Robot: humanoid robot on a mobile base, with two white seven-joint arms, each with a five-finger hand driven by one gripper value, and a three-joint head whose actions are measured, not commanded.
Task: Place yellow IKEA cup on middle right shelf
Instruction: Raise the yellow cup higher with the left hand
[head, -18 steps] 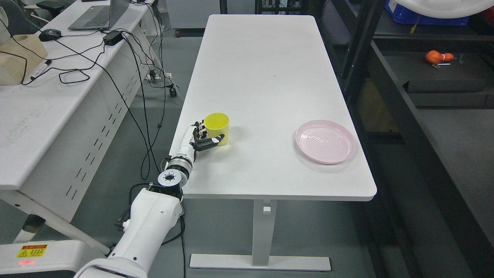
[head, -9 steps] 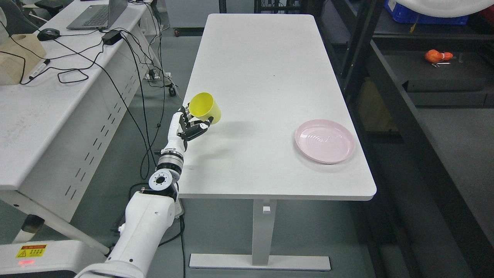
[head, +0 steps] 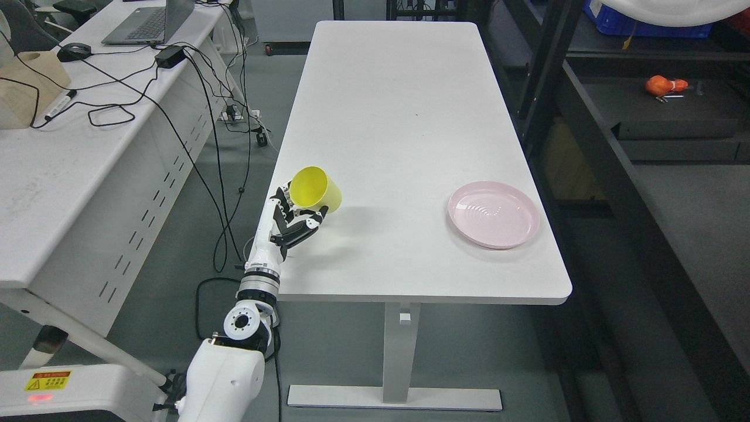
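Observation:
The yellow cup (head: 316,189) is held off the white table (head: 404,135), tilted with its mouth facing up and to the left. My left hand (head: 296,217) is shut on it from below and from the left, near the table's left edge. The dark shelf unit (head: 644,117) stands along the right side of the picture. My right arm does not show.
A pink plate (head: 493,214) lies near the table's right front corner. A second desk (head: 70,158) at left carries a laptop (head: 149,23), cables and a wooden box. An orange object (head: 662,86) lies on a shelf level at right. A blue bin (head: 644,26) sits higher up.
The left hand lifted the cup off the table and tilted it, then came back down slightly and nearer to me. The plate has not moved.

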